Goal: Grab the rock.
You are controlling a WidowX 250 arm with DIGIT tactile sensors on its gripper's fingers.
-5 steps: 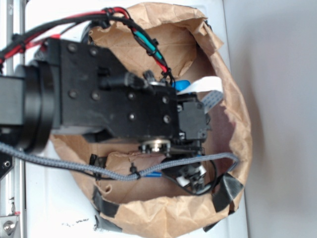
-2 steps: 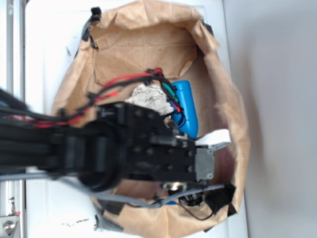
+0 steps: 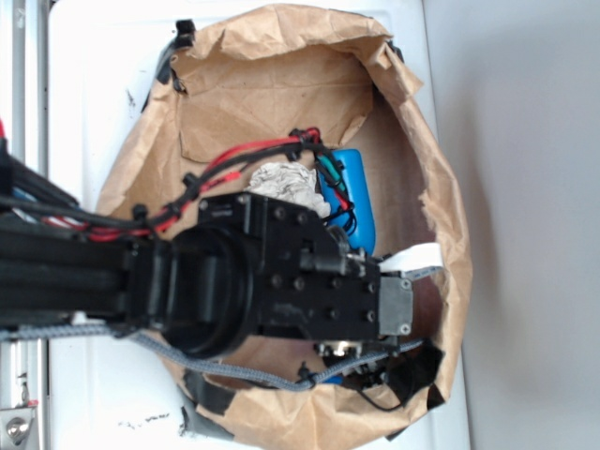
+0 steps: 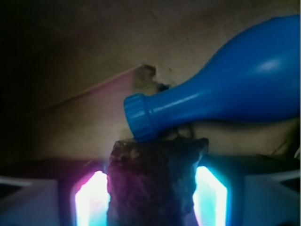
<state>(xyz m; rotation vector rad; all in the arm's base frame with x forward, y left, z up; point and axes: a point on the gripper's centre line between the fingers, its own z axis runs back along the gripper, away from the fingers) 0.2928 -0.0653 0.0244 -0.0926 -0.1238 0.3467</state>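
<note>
In the wrist view the rock (image 4: pixel 153 183), a dark brown jagged lump, fills the gap between my two glowing fingers (image 4: pixel 91 200). Both of its sides meet the pads. My gripper (image 4: pixel 150 197) is shut on the rock, just below the cap of the blue plastic bottle (image 4: pixel 235 89). In the exterior view my arm and wrist (image 3: pixel 309 291) reach into the brown paper bag (image 3: pixel 272 94) from the left. They hide the gripper's jaws and the rock there.
The blue bottle (image 3: pixel 354 192) and a crumpled off-white paper ball (image 3: pixel 286 183) lie in the bag just above my wrist. The bag's walls stand all round, with black tape at the lower rim (image 3: pixel 417 370). Cables (image 3: pixel 234 159) trail over the bag.
My arm has swung from the upper middle of the bag to its lower part, uncovering the paper ball and the bottle. Since 0.4 s ago it has barely shifted.
</note>
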